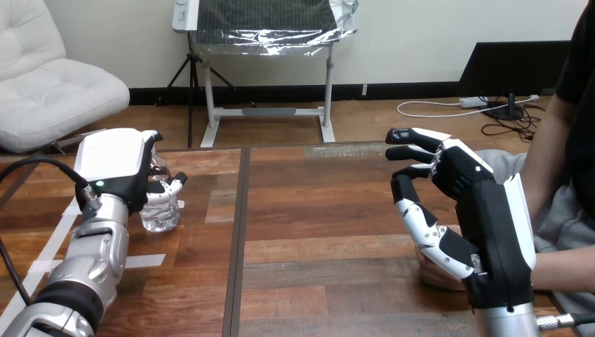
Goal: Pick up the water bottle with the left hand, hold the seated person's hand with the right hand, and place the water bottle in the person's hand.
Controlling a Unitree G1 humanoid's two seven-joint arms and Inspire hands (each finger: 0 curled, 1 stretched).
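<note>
Water bottle stands on the bench, far left, with the left hand curled round it. Thin clear plastic: judged light, slick, crushable; grip mid-body, moderately. Right hand unclenched above the person's hand.

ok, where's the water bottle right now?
Head view, left side: the water bottle stands on the table, with the left hand curled round it.
</note>
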